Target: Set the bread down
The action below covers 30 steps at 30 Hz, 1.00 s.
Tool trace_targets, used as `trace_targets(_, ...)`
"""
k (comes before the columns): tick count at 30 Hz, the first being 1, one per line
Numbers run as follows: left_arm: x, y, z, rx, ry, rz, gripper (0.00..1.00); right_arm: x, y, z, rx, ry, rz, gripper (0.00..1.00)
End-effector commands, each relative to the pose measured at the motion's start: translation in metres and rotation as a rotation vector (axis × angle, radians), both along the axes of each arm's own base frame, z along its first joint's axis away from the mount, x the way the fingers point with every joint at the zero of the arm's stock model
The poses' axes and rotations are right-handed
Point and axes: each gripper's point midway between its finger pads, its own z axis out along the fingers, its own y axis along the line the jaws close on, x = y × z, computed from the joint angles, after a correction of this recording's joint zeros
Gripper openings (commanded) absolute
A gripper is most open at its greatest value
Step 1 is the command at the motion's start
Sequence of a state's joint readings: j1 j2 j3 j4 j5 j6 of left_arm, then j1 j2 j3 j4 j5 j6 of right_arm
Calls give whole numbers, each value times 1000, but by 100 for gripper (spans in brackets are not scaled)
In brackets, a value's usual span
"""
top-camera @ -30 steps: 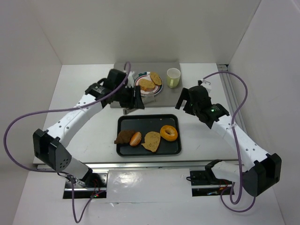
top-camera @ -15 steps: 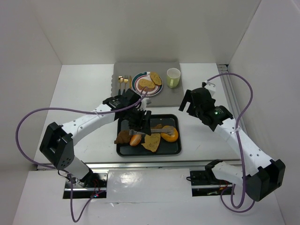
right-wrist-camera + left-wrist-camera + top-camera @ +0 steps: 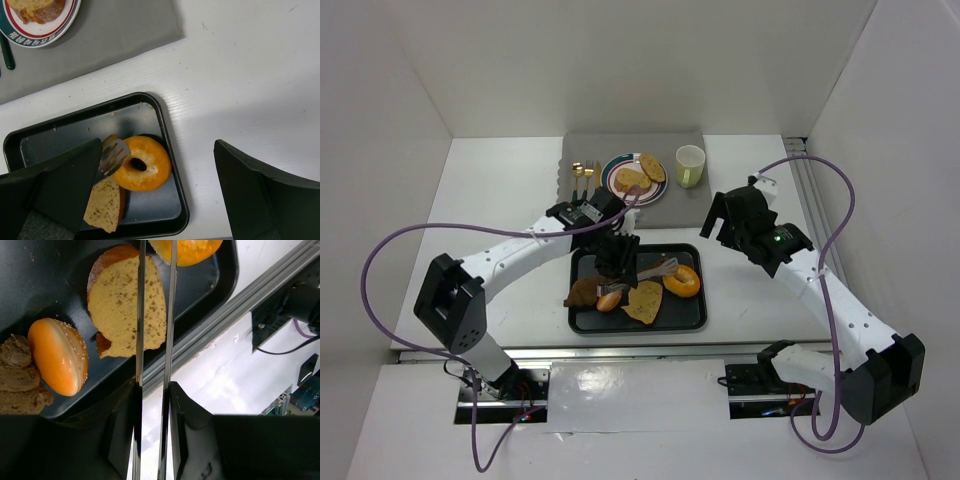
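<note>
The worktop (image 3: 500,200) is plain white, boxed in by white walls (image 3: 380,60). At the back lies a grey mat (image 3: 685,205) carrying gold cutlery (image 3: 582,172), a plate (image 3: 609,180) with two toasted pieces on it, and a pale cup (image 3: 689,165). In front of the mat sits a black tray (image 3: 685,315).

From above, the tray holds a dark brown chunk (image 3: 584,292), a glossy bun (image 3: 609,297), a slice of bread (image 3: 643,300) and an orange bagel (image 3: 682,281). The left end effector (image 3: 618,256) hangs over the tray, clamped on a pair of tongs (image 3: 658,267) that run left to right, with their tips towards the bagel.

The left wrist view shows the seeds in the slice and the two thin blades close together, passing just above it. There the slice lies flat, cut face up, its long axis roughly along the blades and its rounded crust end towards the bagel. The right wrist view shows the tongs' forked tip at the bagel's edge.

The right end effector (image 3: 725,213) hovers beside the tray's far right corner, fingers spread wide and holding nothing.
</note>
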<state>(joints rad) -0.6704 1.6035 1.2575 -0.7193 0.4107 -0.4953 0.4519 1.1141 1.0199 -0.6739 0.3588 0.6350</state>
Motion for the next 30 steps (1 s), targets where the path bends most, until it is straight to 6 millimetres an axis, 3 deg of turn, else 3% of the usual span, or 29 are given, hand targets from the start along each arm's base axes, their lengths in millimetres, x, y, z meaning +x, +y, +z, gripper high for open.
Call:
trace_targets(1,2,-9,33,-63,-49,-49,39,0,1,1,1,-7,-6,100)
trace_targets(8,1,-8,60,-78,-82,-87,17,1,1,-2,1,-7,-6,100)
trace_targets(11,15,0,72,-49,-129,-52,9,1,1,-2,1,-7,-6,100)
trace_targets(16,48,36,94,-3,-200,42,4,1,1,-2,1,-7,-6,100)
trace_targets(19,78,61,112,-3,-267,150,3,4,2,4,10,-26,-6,100)
trace_targets(23,134,89,126,8,-371,349,3,8,6,1,16,-24,1,100)
trace_targets(24,157,92,133,-25,-428,389,3,9,7,-4,3,-10,6,100)
trace_targets(26,178,95,133,-59,-456,449,3,12,8,-7,-11,3,12,100)
trace_targets(27,192,100,122,-57,-445,466,3,15,9,-7,-13,7,13,100)
trace_targets(29,218,100,127,-92,-474,511,4,15,9,-10,-17,15,13,100)
trace_targets(30,234,103,109,-73,-448,525,4,17,10,-6,-12,6,13,100)
